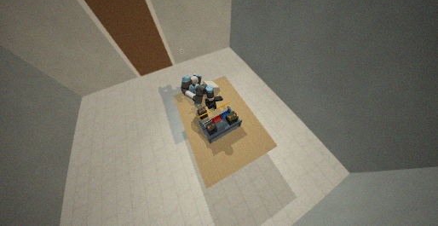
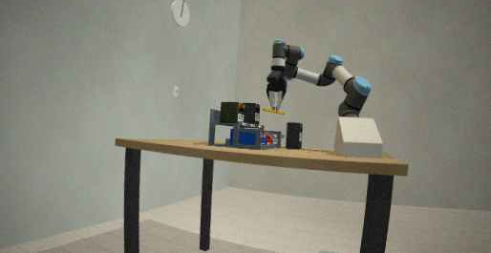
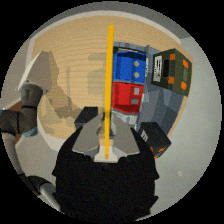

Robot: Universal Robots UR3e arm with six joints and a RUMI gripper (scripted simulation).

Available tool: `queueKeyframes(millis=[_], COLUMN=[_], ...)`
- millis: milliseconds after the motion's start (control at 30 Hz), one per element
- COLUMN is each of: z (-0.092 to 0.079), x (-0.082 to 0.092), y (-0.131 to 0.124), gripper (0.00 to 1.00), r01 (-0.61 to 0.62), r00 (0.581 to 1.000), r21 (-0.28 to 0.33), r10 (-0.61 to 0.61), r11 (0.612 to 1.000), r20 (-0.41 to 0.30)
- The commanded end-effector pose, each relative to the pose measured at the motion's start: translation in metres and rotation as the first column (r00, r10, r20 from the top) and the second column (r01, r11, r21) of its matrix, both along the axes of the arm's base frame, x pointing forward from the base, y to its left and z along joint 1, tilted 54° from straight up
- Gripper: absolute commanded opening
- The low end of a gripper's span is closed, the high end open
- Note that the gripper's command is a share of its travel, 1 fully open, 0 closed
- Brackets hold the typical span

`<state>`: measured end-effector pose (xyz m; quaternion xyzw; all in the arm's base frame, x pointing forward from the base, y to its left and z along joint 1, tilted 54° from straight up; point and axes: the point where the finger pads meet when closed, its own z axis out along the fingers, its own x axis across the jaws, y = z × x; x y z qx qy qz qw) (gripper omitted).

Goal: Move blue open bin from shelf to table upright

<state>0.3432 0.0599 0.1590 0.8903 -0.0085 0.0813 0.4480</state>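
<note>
My gripper (image 3: 107, 112) is shut on a thin yellow rod (image 3: 108, 85) and holds it level in the air, well above the table. In the side view the gripper (image 2: 275, 104) hangs beside the top of the grey shelf (image 2: 236, 131) with the rod (image 2: 273, 112) under its tips. The blue open bin (image 3: 129, 66) sits in the shelf's lower level, with a red bin (image 3: 127, 97) next to it. Both also show in the side view, the blue bin (image 2: 245, 137) and the red bin (image 2: 268, 138). Small round parts lie in the blue bin.
Two dark boxes with orange marks (image 2: 240, 113) stand on the shelf's top. A third dark box (image 2: 293, 135) stands on the table beside the shelf. The arm's white base block (image 2: 358, 137) is at the table's right end. The table (image 2: 258, 155) is tan wood.
</note>
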Motion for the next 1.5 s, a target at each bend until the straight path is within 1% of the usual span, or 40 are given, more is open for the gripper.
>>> queueKeyframes(millis=[0, 167, 1467], z=[0.001, -0.005, -0.009], x=[0.000, 0.002, 0.003], y=[0.001, -0.007, -0.013], gripper=[0.00, 0.00, 0.00], r01=[0.002, 0.002, 0.002], r00=[1.000, 1.000, 1.000], r21=[0.000, 0.000, 0.000], r10=[-0.002, -0.002, -0.002], r11=[1.000, 1.000, 1.000], r20=[0.000, 0.000, 0.000])
